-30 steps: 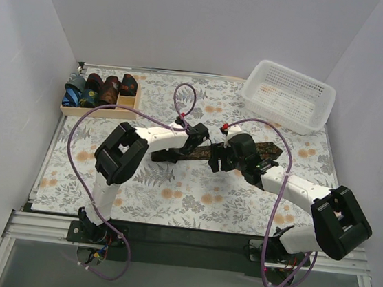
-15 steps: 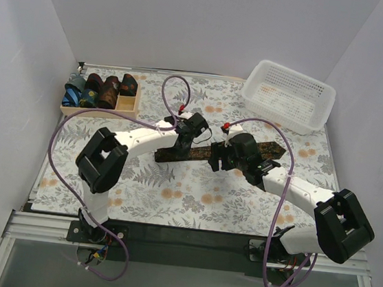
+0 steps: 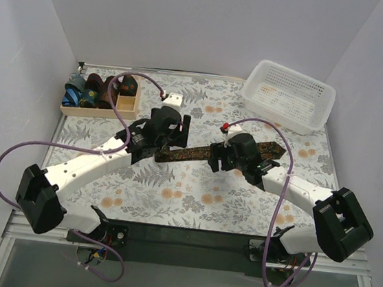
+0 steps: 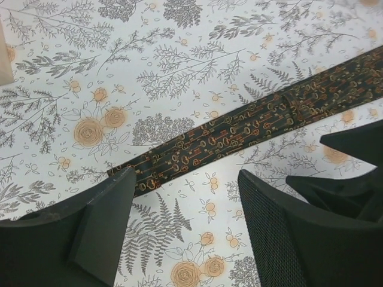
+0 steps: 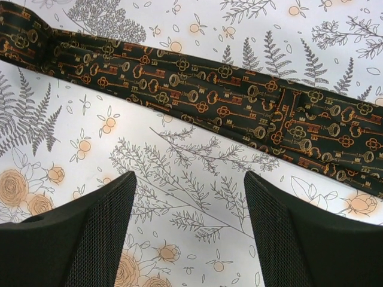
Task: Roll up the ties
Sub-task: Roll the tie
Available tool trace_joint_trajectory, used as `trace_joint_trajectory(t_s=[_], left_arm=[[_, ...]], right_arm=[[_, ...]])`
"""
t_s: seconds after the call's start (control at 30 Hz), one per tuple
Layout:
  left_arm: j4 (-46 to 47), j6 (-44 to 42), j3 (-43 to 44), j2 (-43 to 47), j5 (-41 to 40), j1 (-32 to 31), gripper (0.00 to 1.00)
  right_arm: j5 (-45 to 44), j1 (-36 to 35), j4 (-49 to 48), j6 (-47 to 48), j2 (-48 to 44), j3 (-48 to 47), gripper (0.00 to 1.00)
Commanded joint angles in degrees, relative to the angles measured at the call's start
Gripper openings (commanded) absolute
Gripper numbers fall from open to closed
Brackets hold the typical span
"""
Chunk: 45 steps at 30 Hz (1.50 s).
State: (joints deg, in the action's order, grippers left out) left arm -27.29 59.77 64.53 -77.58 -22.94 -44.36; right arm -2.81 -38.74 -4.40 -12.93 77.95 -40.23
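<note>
Floral-printed cloth covers the bench (image 3: pixel 193 192), and on it, near the middle, a single tie (image 3: pixel 194 153) lies flat and nearly full length, slanting from lower left to upper right in the top view. It is dark, almost black, with a close pattern of small orange keys. In the left wrist view its narrow end (image 4: pixel 114 173) lies folded over just beside one finger, and a stitched keeper loop (image 5: pixel 288 113) crosses it further along, so I judge the back face is up. A first turn has been started in it.

The left end effector (image 4: pixel 187 176) hovers over the narrow end with jaws spread wide and nothing between them. The right end effector (image 5: pixel 190 176) hangs likewise released just beside the middle stretch, the fabric lying beyond its fingertips.

Further out, a wooden tray (image 3: pixel 84 110) at the back left holds several rolled ties (image 3: pixel 104 88), apparently finished work. A white basket (image 3: pixel 290 96) stands at the back right. By my reading, this tie is mostly left to do: the end must be gripped, then wound.
</note>
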Motion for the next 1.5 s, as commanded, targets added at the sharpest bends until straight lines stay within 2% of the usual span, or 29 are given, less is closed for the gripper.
trace_joint_trajectory(t_s=[0.0, 0.1, 0.2, 0.37, 0.43, 0.67, 0.83, 1.13, 1.23, 1.47], left_arm=[[8.03, -2.37, -3.44, 3.75, 1.67, -0.03, 0.64], [11.90, -2.81, -7.66, 7.00, 1.58, 0.50, 0.67], [14.98, -2.29, -11.61, 9.99, 4.91, 3.65, 0.69], [18.94, -0.53, -16.62, 14.12, 16.77, 17.18, 0.70], [19.90, -0.79, -17.77, 15.35, 17.22, 20.69, 0.72], [19.82, 0.35, -19.80, 15.88, 22.67, 28.44, 0.72], [17.63, 1.31, -22.25, 16.67, 29.16, 33.71, 0.72], [15.08, 2.72, -25.68, 21.94, 28.92, 34.43, 0.76], [15.42, 0.71, -26.21, 24.40, 29.35, 34.51, 0.79], [17.53, -2.28, -28.76, 25.29, 29.53, 34.16, 0.80]], right_arm=[[1.83, 0.16, -1.57, 2.81, 0.79, -1.60, 0.67], [2.28, 0.16, -1.57, 4.75, 1.59, -2.75, 0.67], [5.17, 0.16, -1.66, 6.24, 2.29, -4.42, 0.67], [10.09, -0.02, -1.57, 9.93, 4.31, -7.67, 0.68], [11.76, -0.11, -1.66, 11.17, 5.53, -9.69, 0.69], [16.95, -1.25, -1.22, 10.30, 13.00, -18.82, 0.70], [17.31, -3.62, -1.22, 8.27, 20.73, -26.21, 0.70], [18.19, -6.17, -1.22, 5.02, 31.81, -37.64, 0.70], [18.19, -7.05, -1.22, 4.06, 34.45, -40.01, 0.70], [17.66, -7.66, -1.22, 2.73, 37.09, -40.63, 0.68]])
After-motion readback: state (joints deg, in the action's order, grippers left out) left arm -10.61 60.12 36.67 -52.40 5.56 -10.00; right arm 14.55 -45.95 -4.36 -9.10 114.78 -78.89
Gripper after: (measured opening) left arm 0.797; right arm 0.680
